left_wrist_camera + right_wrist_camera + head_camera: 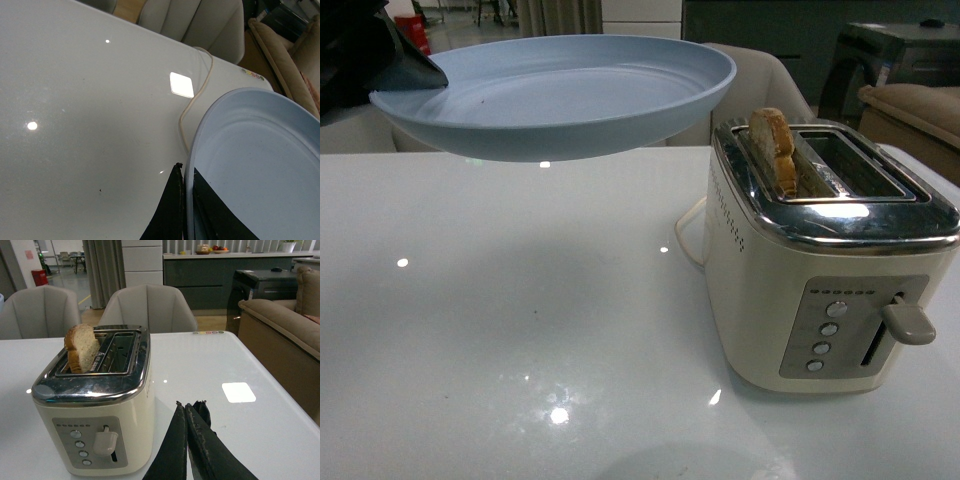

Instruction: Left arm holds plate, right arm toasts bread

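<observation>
Bread [772, 145] stands high in the toaster [790, 290], lever [908, 320] up, so toasting looks either unstarted or finished. Left hand [185, 172] pinches the plate [560, 100] by its rim, above the bench [500, 330] beside the toaster; right hand [192, 407] hangs closed, empty.

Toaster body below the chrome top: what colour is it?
The toaster body is cream, clearest in the front view.

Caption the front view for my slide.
Left gripper holds the pale-blue plate aloft; a bread slice stands in one slot of the toaster.
</observation>
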